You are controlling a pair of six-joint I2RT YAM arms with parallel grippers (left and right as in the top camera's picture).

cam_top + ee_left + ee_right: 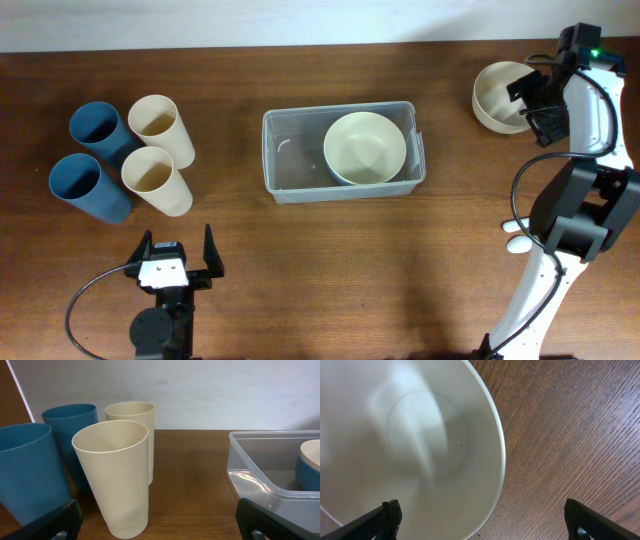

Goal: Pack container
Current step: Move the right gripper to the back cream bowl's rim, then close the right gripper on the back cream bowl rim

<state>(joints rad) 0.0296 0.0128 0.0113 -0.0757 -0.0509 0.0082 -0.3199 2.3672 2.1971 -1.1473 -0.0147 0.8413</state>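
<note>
Container [290, 165] sits mid-table, two nested bowls in its 3 o'clock end. My right gripper [482, 522] hangs jaws wide over a third bowl [492, 100] at 2 o'clock, gripping nothing. My left gripper [178, 245], at 7 o'clock, is spread wide and empty.

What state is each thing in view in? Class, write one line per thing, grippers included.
container: open-topped, two nested bowls in its right half, left half bare.
bowls in the container: both upright, the top one empty.
other bowl: upright, empty, outside the container.
cream cups: both upright, empty.
blue cups: both upright, empty.
left gripper: open, holding nothing.
right gripper: open, holding nothing, above the other bowl.
</note>
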